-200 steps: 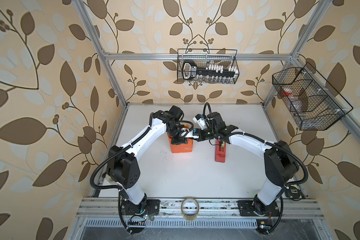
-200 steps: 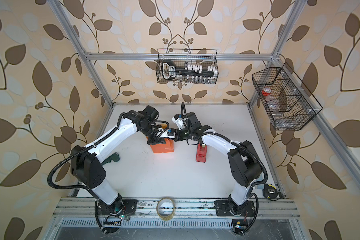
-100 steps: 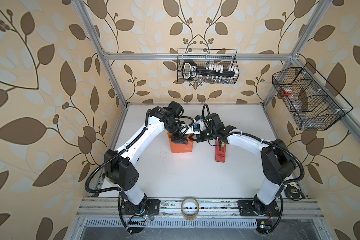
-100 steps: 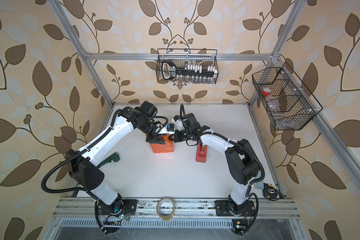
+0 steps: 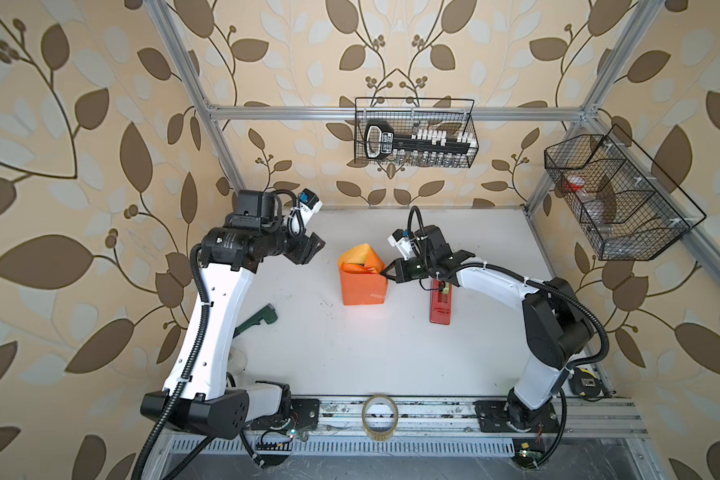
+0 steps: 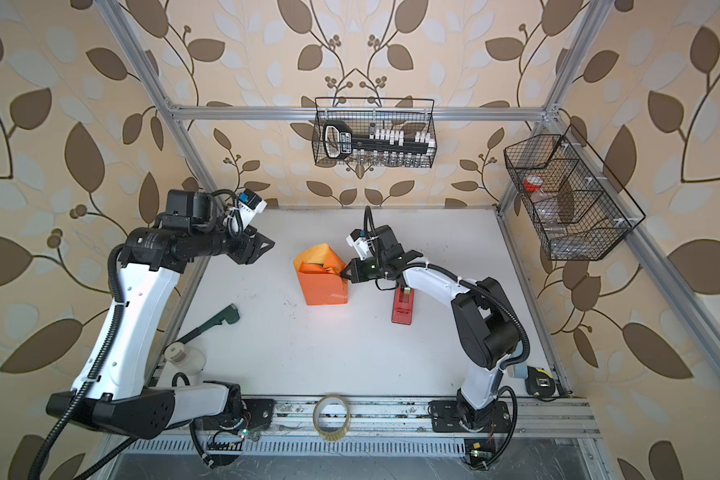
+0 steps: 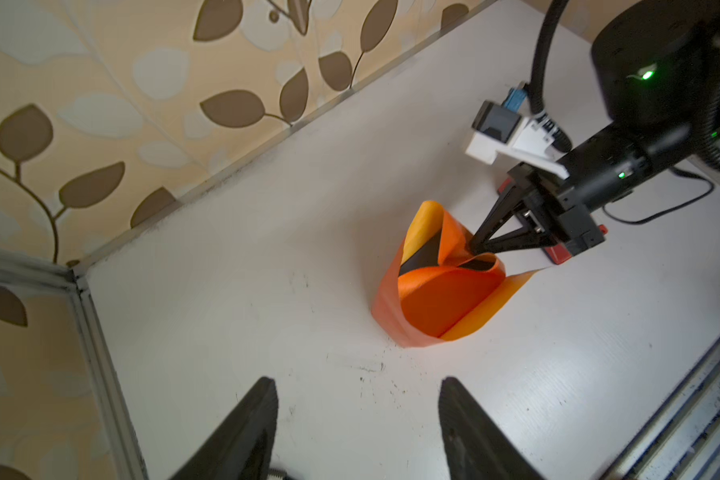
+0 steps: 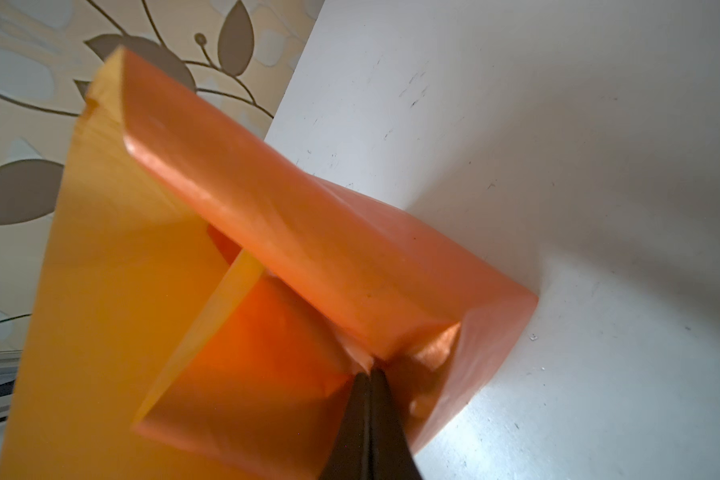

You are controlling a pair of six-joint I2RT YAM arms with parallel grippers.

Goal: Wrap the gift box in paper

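Left wrist view gives the clearest look into the wrapping. There the gift box (image 7: 422,253) shows only as two dark wedges between loose folds of the paper (image 7: 445,299), and its outline and lid are covered.

In both top views the paper stands as an orange bundle on the table (image 5: 350,353). It sits about midway between the left and right edges and nearer the far edge than the front. One flap is raised, yellow face showing.

The right gripper (image 5: 385,274) has its jaws pressed together, with the tips at a puckered crease on the side of the bundle nearer the right edge. In the right wrist view the crease meets the fingertips (image 8: 358,415), but I cannot tell whether any paper is caught between them.

The left gripper (image 5: 308,249) hangs toward the far left corner, well apart from the paper, its jaws spread with nothing between them. Its fingers (image 7: 250,415) are cut off by the frame edge in the left wrist view.

The red tape dispenser (image 5: 440,307) lies between the bundle and the right edge, its far end hidden under the right arm. A clear bottle (image 6: 184,357) at the left edge is blurred and partly behind the left arm.

Counted:
- one paper bundle
- one dispenser
- one tape roll (image 5: 380,415) on the front rail
- one green tool (image 5: 258,318) by the left edge
- one tape measure (image 5: 585,382) at the front right corner
- two wire baskets (image 5: 416,133) on the frame, contents too small to tell
- two grippers
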